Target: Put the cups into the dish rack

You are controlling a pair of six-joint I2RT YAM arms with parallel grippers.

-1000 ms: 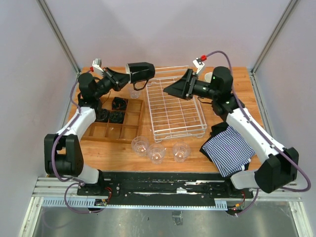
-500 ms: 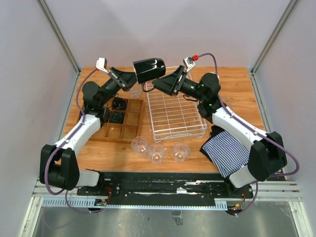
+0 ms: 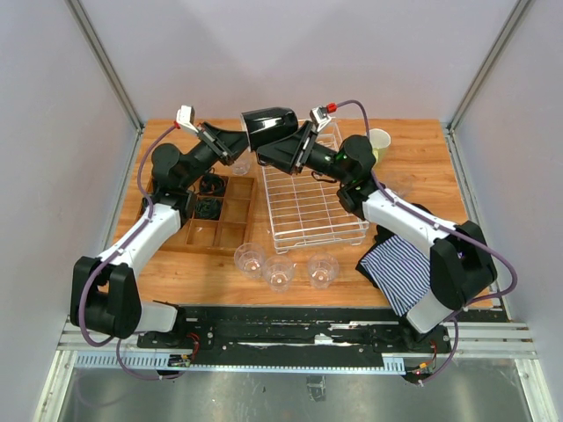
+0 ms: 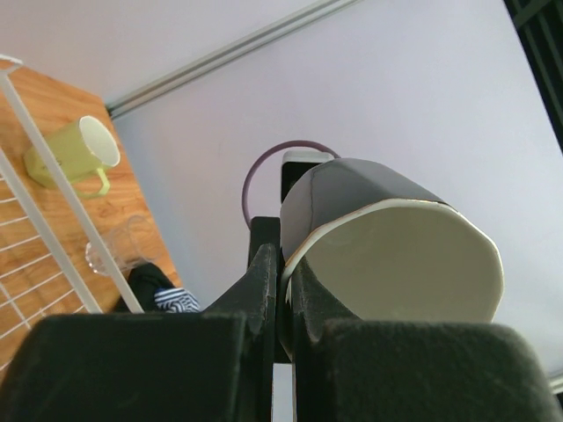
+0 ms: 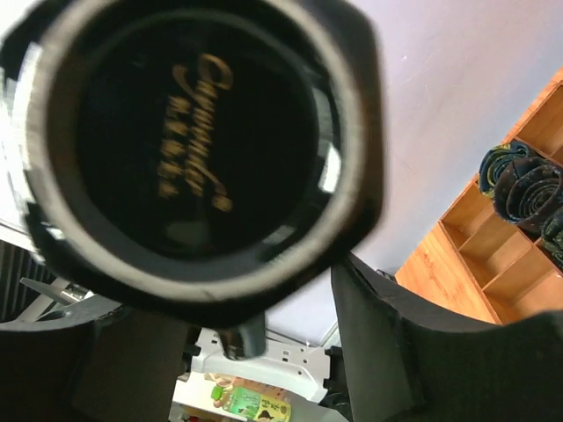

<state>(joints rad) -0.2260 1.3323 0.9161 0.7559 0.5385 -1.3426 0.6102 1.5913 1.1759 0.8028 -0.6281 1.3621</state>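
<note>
The black mug hangs in the air over the far left corner of the dish rack. It lies on its side, mouth towards the left arm and base towards the right. The left pincer is clenched on the mug's rim, one finger inside the white wall and one outside. The right pincer is closing, its fingers still partly open to either side of the handle, below the base, which fills its wrist view. Whether they touch the mug I cannot tell.

This looks like a handover. To do it well, the right pincer should reach well around the handle, and close squarely. Only then should the left let go — a rim pinch is a weak hold if the mug gets nudged. The mug can then go down mouth-first onto the wire grid. The yellow-green mug and five clear tumblers stand on the counter, outside the rack.
</note>
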